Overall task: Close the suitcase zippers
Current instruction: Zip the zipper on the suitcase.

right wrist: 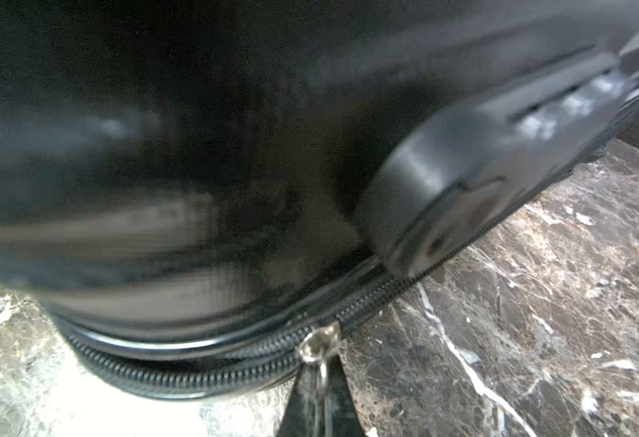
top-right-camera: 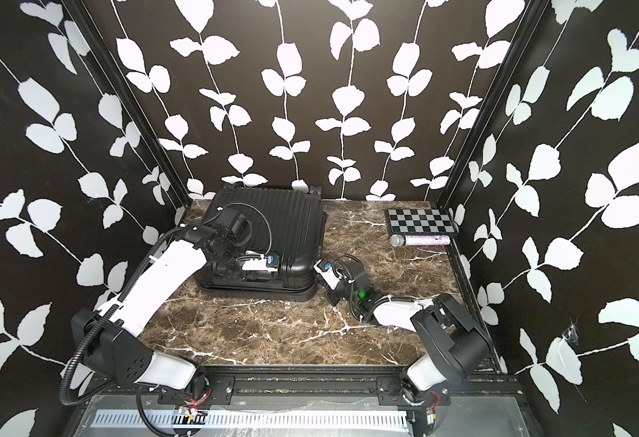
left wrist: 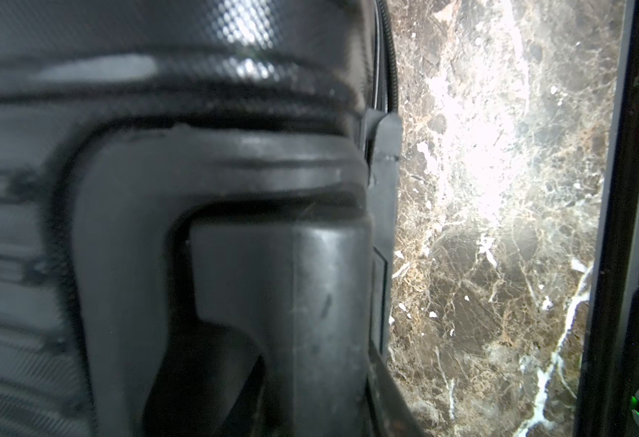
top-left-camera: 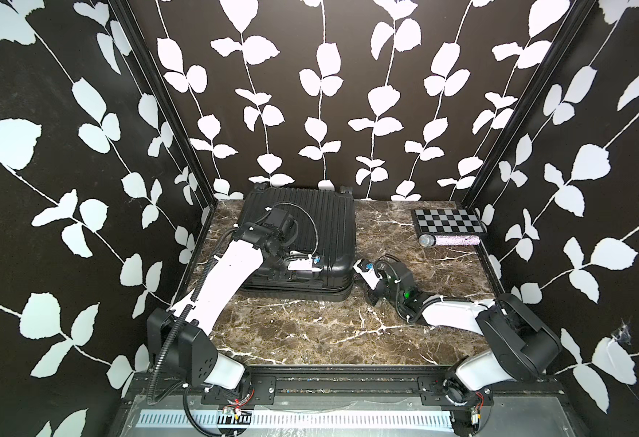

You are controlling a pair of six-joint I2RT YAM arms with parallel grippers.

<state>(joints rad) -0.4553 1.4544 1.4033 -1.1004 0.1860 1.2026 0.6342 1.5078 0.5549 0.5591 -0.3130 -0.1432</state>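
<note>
Beside the suitcase [top-left-camera: 329, 227] corner, right arm [top-left-camera: 450, 312] lies low, jaws clenched on zipper pull [right wrist: 318, 342]; left arm [top-left-camera: 227, 272] atop, jaws unclear.

open marble table [top-left-camera: 310, 333] in front, suitcase [top-left-camera: 333, 219] filling back left (near wall [top-left-camera: 291, 113]), microphone [top-left-camera: 448, 240] far right

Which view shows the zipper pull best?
Right wrist view: the silver zipper pull is close up, its tab in the right pincer. In both top views it is too small to see; the left wrist view shows only suitcase shell, zipper track and marble table.
</note>
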